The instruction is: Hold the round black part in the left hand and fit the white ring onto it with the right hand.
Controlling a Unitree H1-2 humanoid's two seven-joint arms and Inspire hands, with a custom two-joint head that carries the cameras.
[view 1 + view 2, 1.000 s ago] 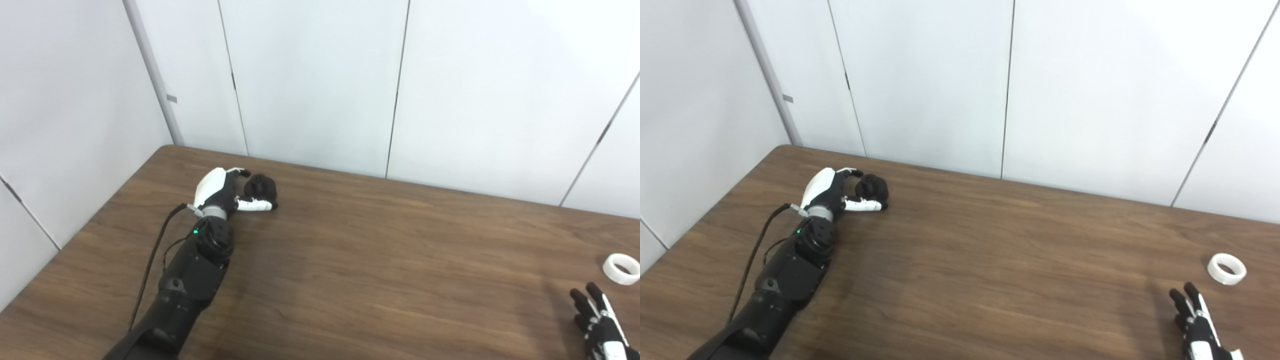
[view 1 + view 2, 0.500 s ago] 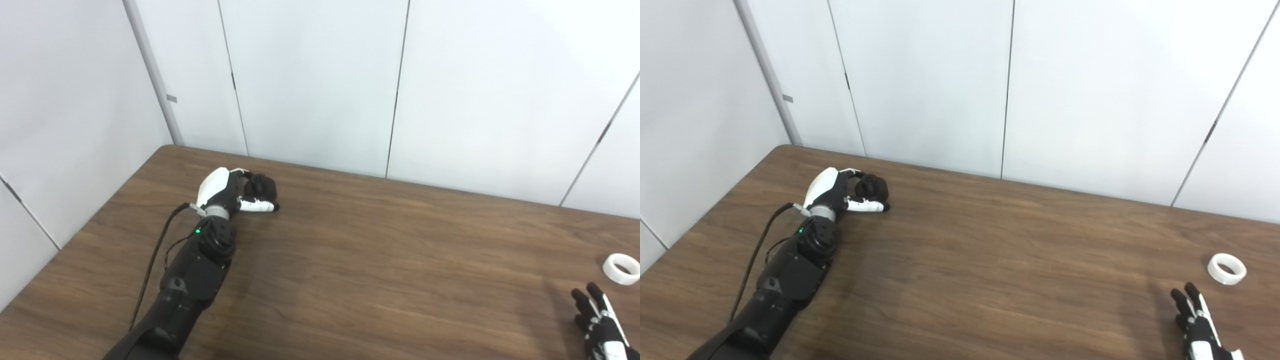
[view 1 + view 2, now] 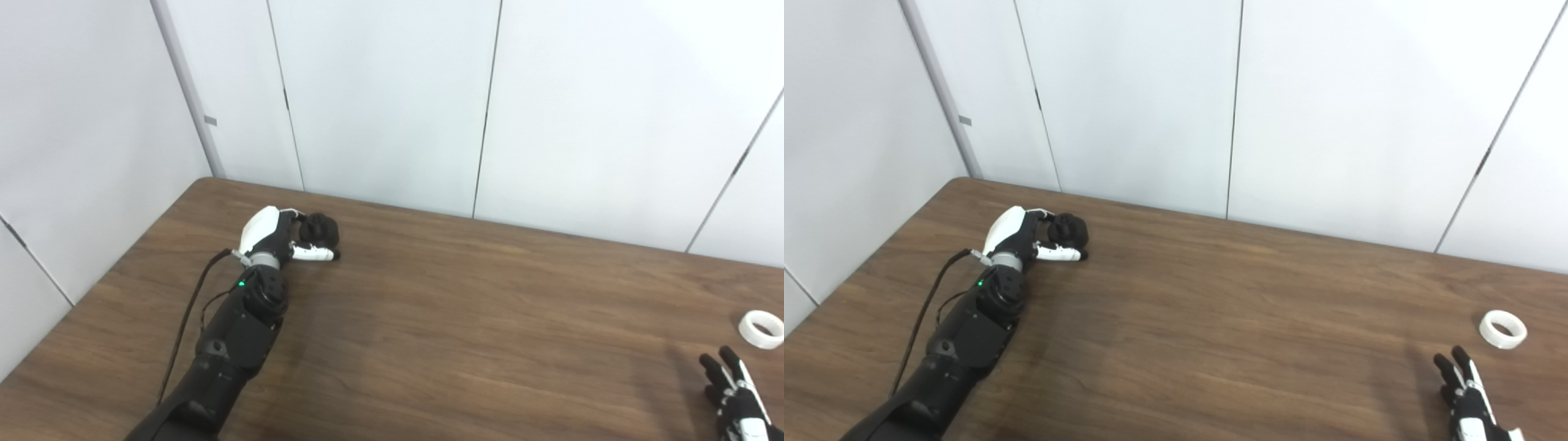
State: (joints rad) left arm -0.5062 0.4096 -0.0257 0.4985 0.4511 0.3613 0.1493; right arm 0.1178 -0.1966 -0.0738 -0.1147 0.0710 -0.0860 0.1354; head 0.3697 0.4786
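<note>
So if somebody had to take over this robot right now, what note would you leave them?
Left robot hand: at the far left of the table, fingers curled around the round black part; it looks gripped, but the part is still low at the tabletop.
Right robot hand: open, empty, at the near right edge.
White ring: lying flat on the table just beyond the right robot hand, untouched.
Done: black part reached and apparently grasped.
Left: lift the black part, pick up the ring with the right robot hand, bring the two together and fit the ring on.
</note>
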